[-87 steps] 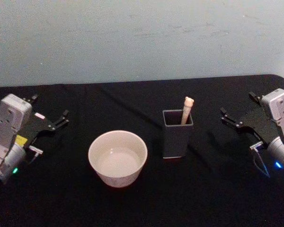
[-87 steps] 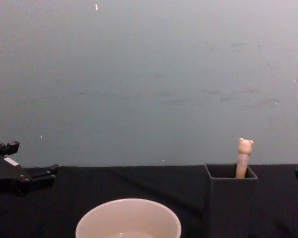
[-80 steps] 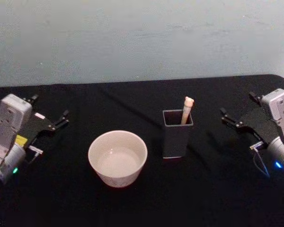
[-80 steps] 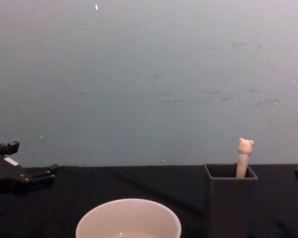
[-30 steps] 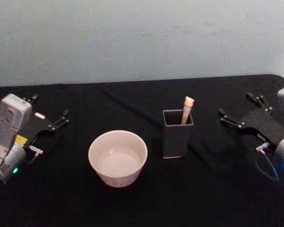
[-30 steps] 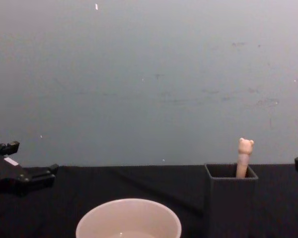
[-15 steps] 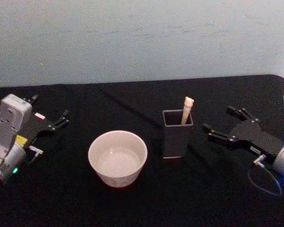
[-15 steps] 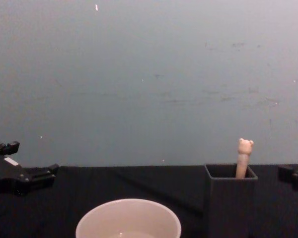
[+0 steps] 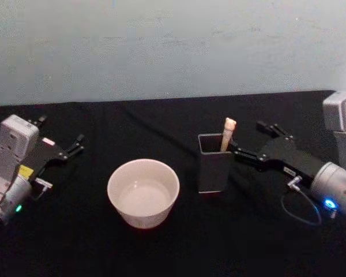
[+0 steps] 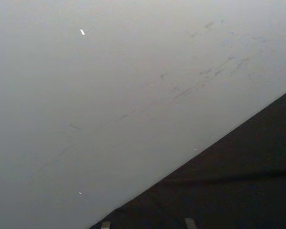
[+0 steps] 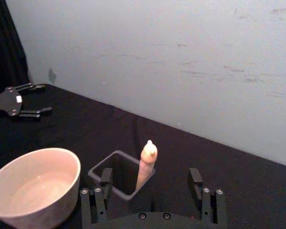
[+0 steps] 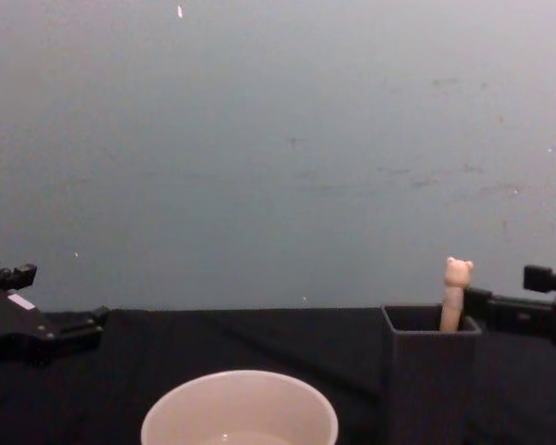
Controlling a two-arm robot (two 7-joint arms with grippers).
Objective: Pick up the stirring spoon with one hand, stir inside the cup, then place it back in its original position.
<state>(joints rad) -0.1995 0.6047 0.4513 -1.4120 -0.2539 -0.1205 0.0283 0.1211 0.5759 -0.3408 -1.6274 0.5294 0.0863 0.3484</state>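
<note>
Right hand (image 9: 248,137) is spread open, stirring spoon (image 9: 227,131) just off its fingertips in the holder box (image 9: 213,170). Left hand (image 9: 60,131) sits open too

The right claw (image 9: 246,137) has moved beside the stirring spoon (image 9: 227,134).

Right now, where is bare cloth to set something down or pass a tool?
Free: between left tool and cup; behind cup and holder box, up to the wall; along the near edge. Crowded: right of the holder box, where the open right tool sits by the stirring spoon.
</note>
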